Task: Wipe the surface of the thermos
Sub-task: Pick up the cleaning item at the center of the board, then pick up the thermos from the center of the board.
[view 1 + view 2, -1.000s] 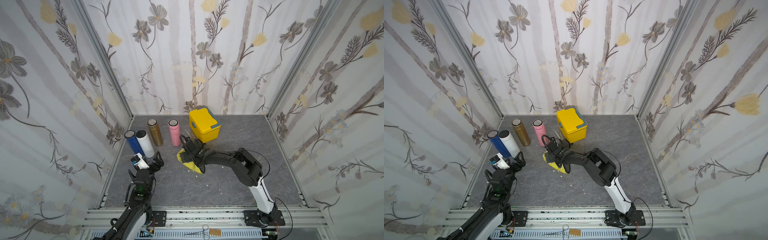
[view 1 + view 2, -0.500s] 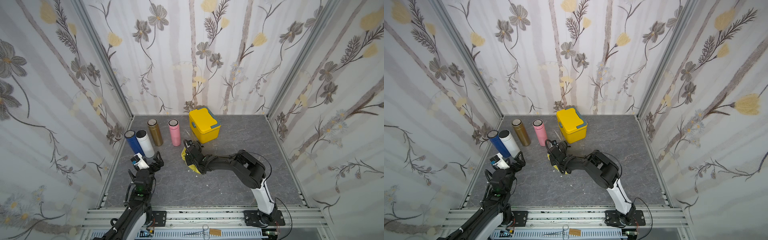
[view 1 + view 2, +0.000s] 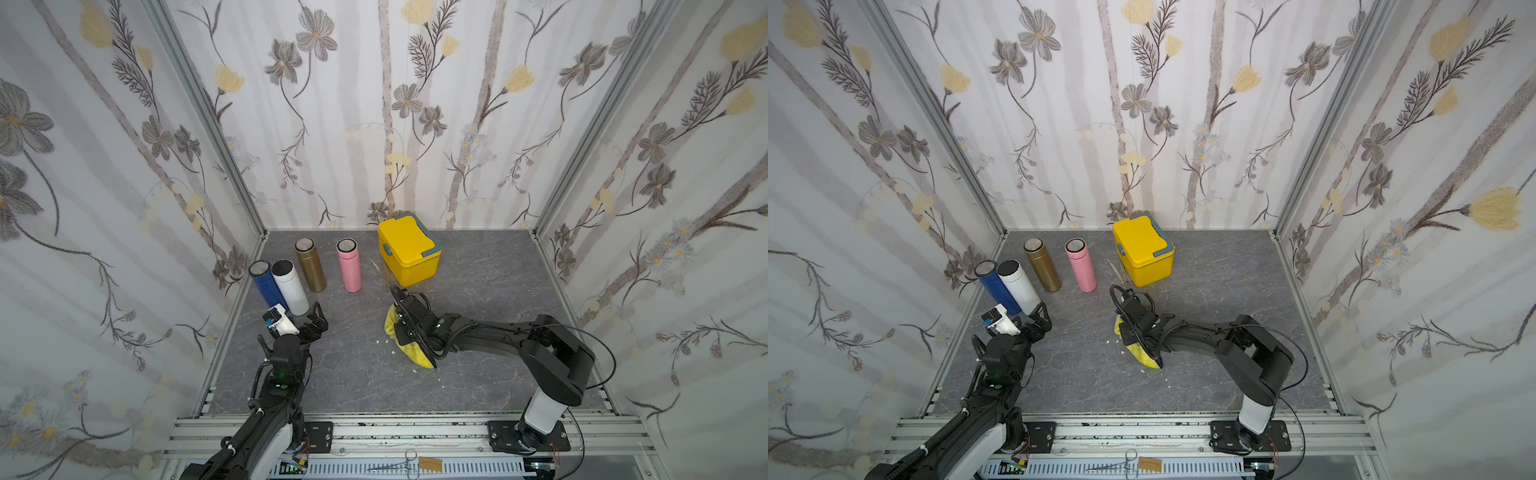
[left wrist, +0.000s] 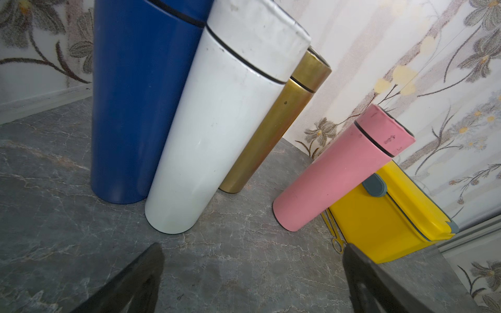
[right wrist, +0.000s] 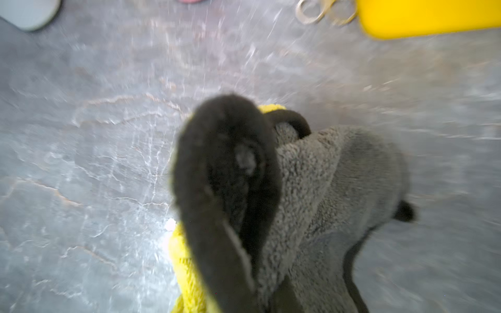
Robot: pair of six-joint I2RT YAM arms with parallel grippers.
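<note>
White thermos [image 4: 217, 130] near left tool [image 4: 252, 273], apart from right tool [image 5: 268, 122] pinching cloth [image 5: 325, 184].

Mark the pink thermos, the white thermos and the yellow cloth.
pink thermos [image 3: 350, 270], in a top view, middle of its body
white thermos [image 4: 217, 130], left wrist view, middle of its body
yellow cloth [image 3: 390, 325], in a top view, exposed yellow edge

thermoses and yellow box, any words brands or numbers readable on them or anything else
No readable text in any view.
Pink cylindrical thermos: tiny dark marks on the cap, too small to read.
Blue thermos, white thermos, gold thermos, yellow plastic box, yellow and grey cloth: nothing printed on the sides shown.
</note>
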